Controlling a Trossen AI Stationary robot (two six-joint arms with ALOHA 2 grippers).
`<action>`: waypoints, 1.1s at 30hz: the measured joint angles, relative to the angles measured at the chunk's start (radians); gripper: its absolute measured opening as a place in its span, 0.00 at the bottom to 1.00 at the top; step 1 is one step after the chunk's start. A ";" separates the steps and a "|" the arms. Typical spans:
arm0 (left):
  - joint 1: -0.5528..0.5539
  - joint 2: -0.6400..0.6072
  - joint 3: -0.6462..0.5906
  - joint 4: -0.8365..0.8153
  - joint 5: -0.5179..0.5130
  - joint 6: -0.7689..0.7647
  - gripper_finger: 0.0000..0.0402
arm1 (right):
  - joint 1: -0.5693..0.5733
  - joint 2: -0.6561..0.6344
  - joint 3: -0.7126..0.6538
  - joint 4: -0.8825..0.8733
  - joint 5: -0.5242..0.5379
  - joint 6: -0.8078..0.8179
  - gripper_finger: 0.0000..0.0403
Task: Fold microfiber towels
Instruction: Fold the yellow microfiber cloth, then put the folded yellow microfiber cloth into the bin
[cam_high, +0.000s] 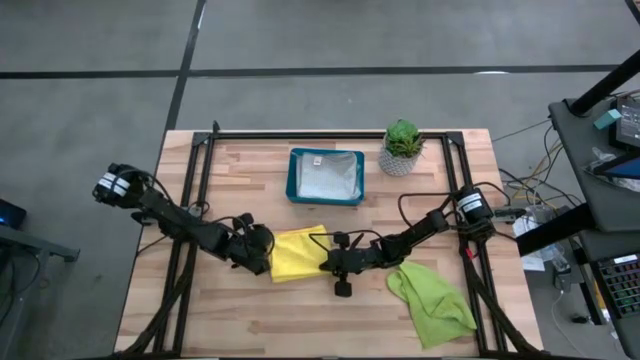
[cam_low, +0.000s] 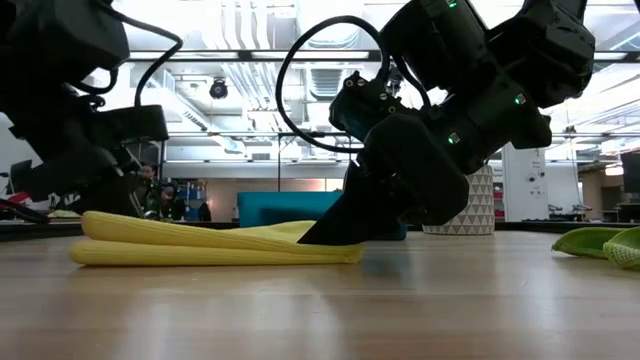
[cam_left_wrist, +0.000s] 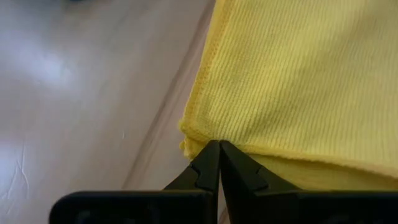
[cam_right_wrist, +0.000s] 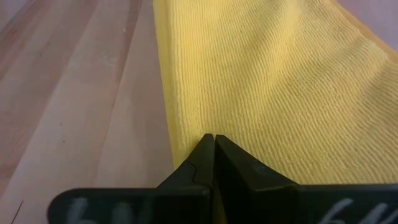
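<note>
The yellow towel (cam_high: 296, 252), soft, light and limp, lies folded at the desk (cam_high: 240, 170) centre, best taken at corners, both jaws pinched shut on its nine and three o'clock edges.

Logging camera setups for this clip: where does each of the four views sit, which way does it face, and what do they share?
High: overhead, facing down on the table; both arms, tray, plant, green towel.
Low: at tabletop height, facing across into the room; both arms above the yellow towel.
Left wrist: behind the left claw, shut on the towel's edge.
Right wrist: behind the right claw, shut on the opposite edge.
Shared: all four show the yellow towel.
</note>
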 joint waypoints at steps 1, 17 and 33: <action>0.000 0.000 -0.001 -0.007 0.006 -0.001 0.00 | 0.000 0.000 0.000 -0.001 0.000 0.000 0.02; 0.001 -0.098 0.066 -0.159 0.142 0.000 0.00 | 0.000 0.000 -0.001 0.001 0.001 0.001 0.02; 0.002 -0.188 0.064 -0.169 0.259 -0.447 0.33 | -0.003 -0.080 0.001 -0.051 -0.001 0.084 0.02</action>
